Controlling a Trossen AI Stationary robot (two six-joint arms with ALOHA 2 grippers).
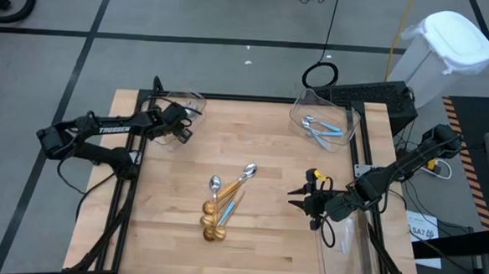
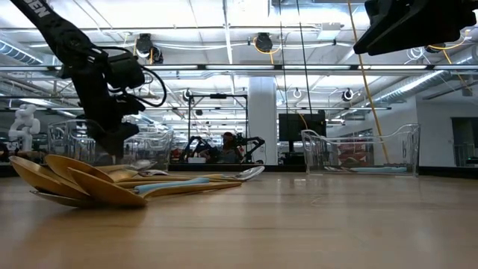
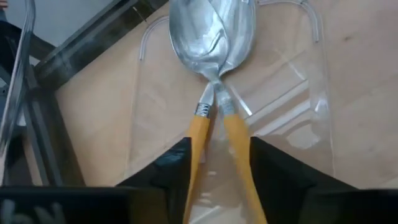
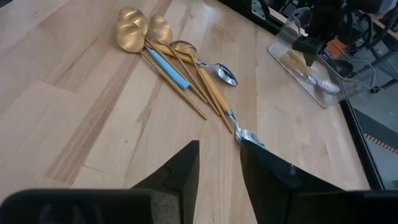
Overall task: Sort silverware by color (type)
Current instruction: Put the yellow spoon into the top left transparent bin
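Two orange-handled spoons [image 3: 211, 37] with silver bowls lie side by side in a clear bin [image 1: 189, 103] at the table's far left. My left gripper [image 3: 219, 155] hovers open just above them, a finger on either side of their handles. A pile of spoons [image 1: 222, 205] lies at the table's middle: gold ones, a blue-handled one [image 4: 168, 65] and orange-handled ones [image 4: 214, 93]. My right gripper [image 1: 302, 194] is open above the table, right of the pile. Blue-handled spoons [image 1: 322, 129] lie in the far right bin [image 1: 346, 117].
A third clear bin [image 1: 348, 247] stands at the table's near right edge under my right arm. Bare wood lies between the pile and my right gripper [image 4: 219, 155] and across the near left part. Black frame rails run along the table's left and right edges.
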